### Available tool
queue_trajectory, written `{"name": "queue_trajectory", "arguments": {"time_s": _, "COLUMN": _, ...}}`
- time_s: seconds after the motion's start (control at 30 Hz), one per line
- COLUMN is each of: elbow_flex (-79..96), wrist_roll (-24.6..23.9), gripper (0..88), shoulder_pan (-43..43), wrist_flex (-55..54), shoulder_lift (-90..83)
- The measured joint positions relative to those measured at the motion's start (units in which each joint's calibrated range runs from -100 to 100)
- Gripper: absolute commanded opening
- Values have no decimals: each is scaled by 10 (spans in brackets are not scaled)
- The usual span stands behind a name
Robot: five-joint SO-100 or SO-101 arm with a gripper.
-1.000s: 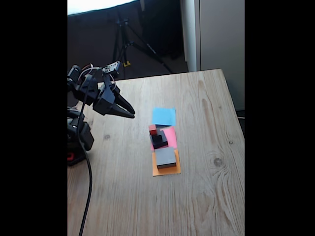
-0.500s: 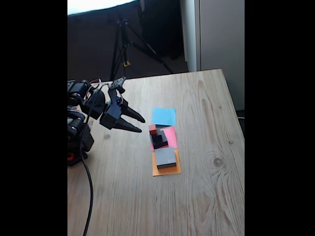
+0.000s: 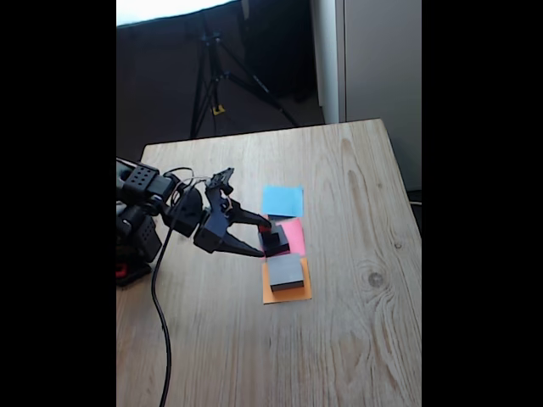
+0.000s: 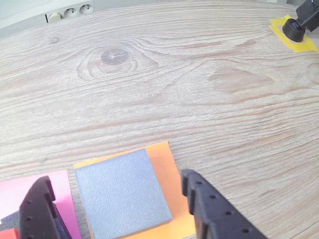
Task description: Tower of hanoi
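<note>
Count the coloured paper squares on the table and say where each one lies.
3. In the fixed view the blue square lies farthest back and bare, the pink square in the middle under dark blocks, and the orange square nearest, under the grey block.

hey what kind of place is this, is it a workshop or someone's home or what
Probably a home or hobby room set up for recording, not a workshop. A plain wooden table carries the small arm, a tripod stands on the floor behind it, and a wall power strip shows in the wrist view.

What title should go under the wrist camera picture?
Open gripper above the grey block on orange paper.
</note>
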Motion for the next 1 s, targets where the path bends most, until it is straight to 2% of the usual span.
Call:
{"name": "queue_trajectory", "arguments": {"time_s": 0.2, "elbow_flex": 3, "wrist_roll": 0, "gripper": 391, "shoulder_pan": 1, "wrist_flex": -87, "shoulder_lift": 69}}
{"name": "queue_trajectory", "arguments": {"time_s": 1.0, "elbow_flex": 63, "wrist_roll": 0, "gripper": 368, "shoulder_pan": 4, "wrist_flex": -464, "shoulder_lift": 305}}
